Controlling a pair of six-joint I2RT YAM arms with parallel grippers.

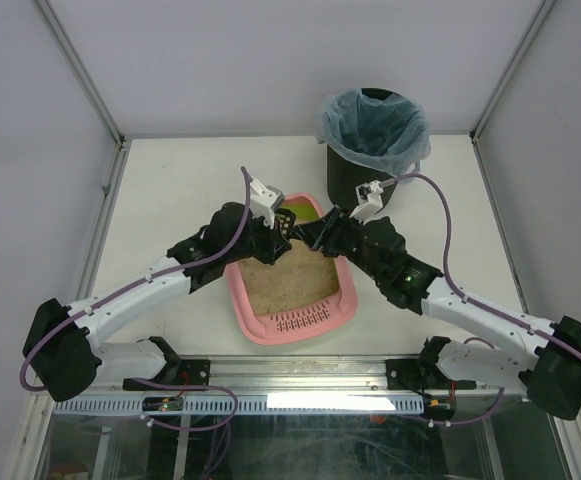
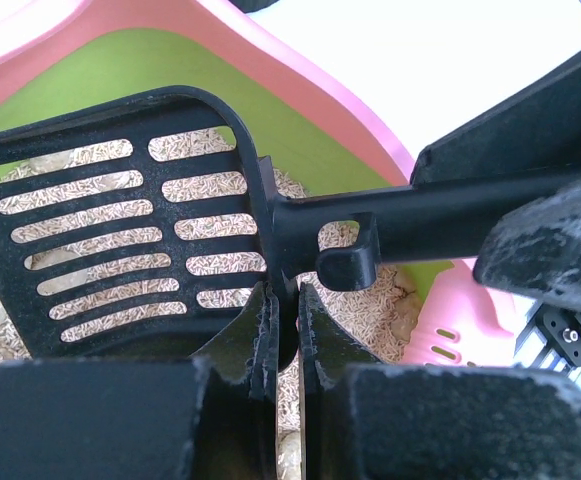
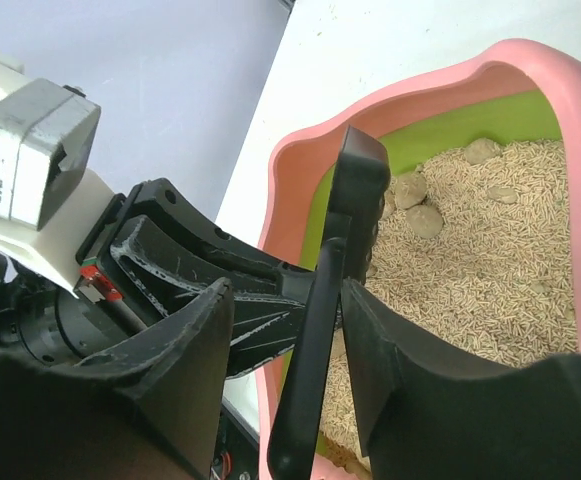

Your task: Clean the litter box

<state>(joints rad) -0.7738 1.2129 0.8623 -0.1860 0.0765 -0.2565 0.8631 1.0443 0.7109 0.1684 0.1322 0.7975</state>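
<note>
On the white bench [image 1: 170,180], the pink plastic litter box [image 1: 300,322] of beige litter lies centrally, its far end crowded by the left gripper [image 2: 282,315] clenched on a small black slotted scoop [image 2: 290,225] and the right gripper [image 3: 290,300] released astride its handle, with a black cylindrical blue-bagged bin [image 1: 352,180] beyond.

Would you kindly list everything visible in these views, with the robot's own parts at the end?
litter box: one, pink with a lime-green inner wall, mid-table, grille end toward the arm bases
litter: one bed, beige, inside the box
clumps: a few, beige, on the litter by the green wall
scoop: one, black and slotted, over the box's far end
bin: one, black, far right of the box
bag: one, pale blue, lining the bin
table: one, white, under everything
arms: two, white and black, reaching in from the near edge
left claw: one, black, shut on the scoop
right claw: one, black, open around the scoop's handle
</note>
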